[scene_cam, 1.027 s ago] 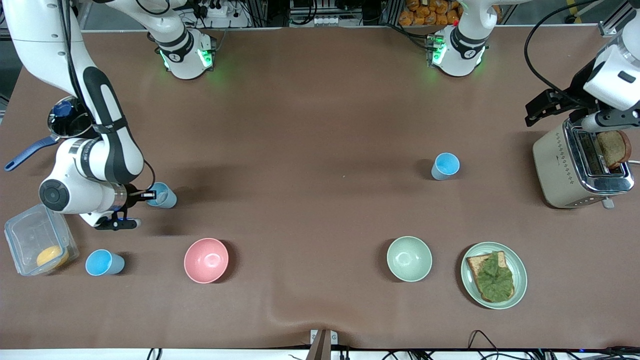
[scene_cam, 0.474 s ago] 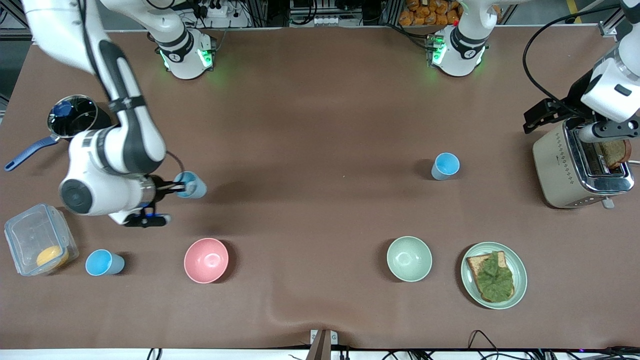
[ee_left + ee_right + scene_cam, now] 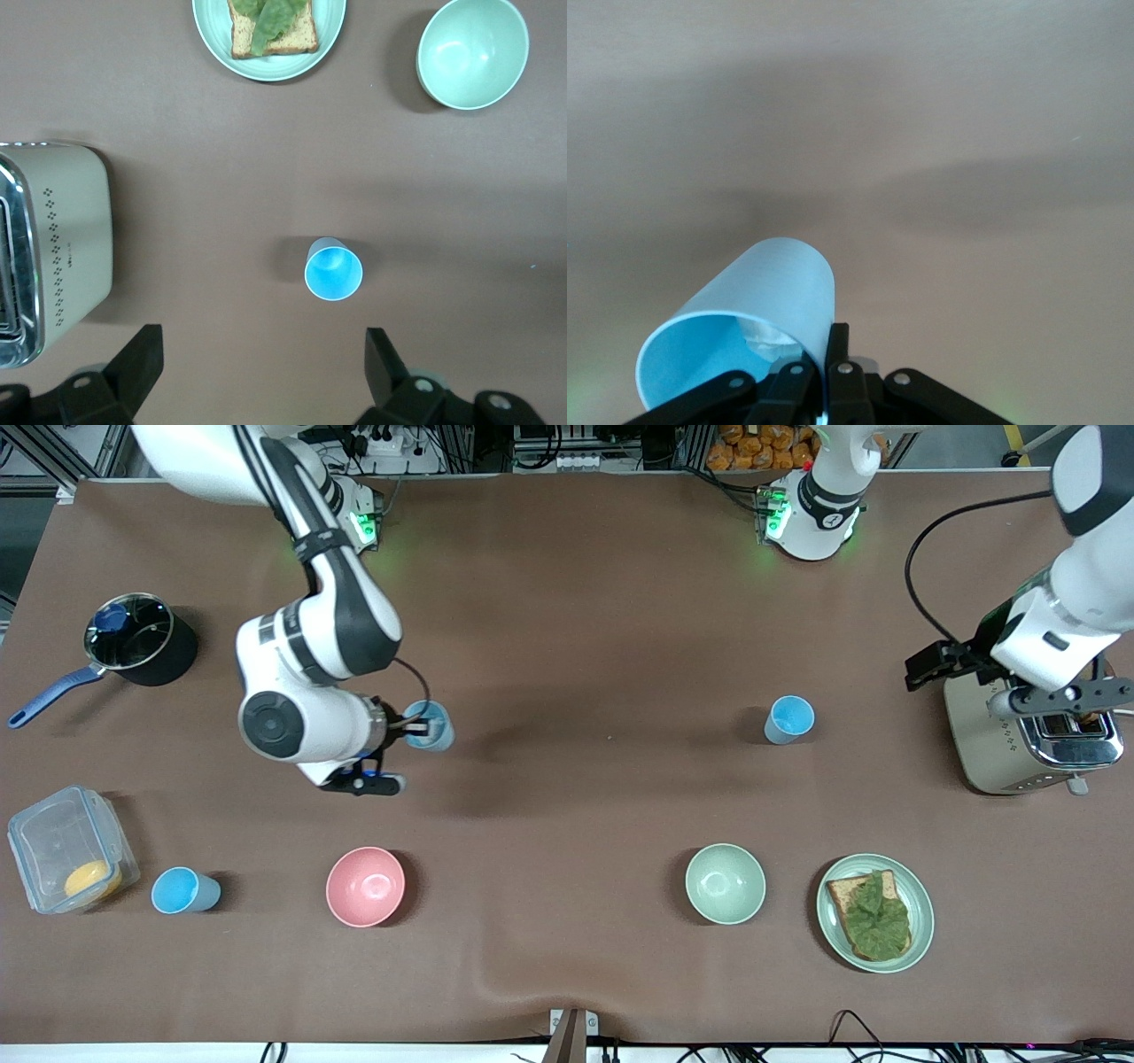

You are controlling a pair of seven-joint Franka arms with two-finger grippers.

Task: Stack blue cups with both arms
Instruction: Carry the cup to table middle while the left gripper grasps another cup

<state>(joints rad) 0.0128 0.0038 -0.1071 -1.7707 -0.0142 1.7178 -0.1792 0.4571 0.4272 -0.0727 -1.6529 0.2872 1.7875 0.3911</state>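
While the right tool (image 3: 416, 729) pinches the rim of a blue cup (image 3: 431, 725) in the air, tilted, the carry should run level toward the standing cup (image 3: 788, 719) beside the toaster (image 3: 1019, 735). Righting it before lowering would let it nest cleanly. The left tool (image 3: 266, 372), spread wide and empty, hovers high to the right of that standing cup. A third cup (image 3: 183, 891) sits well apart from it, by the plastic box (image 3: 69, 861).

I saw even overhead light, soft shadows smeared across the table (image 3: 567, 646), green glow at the frame's top; right wrist view looked hazy.
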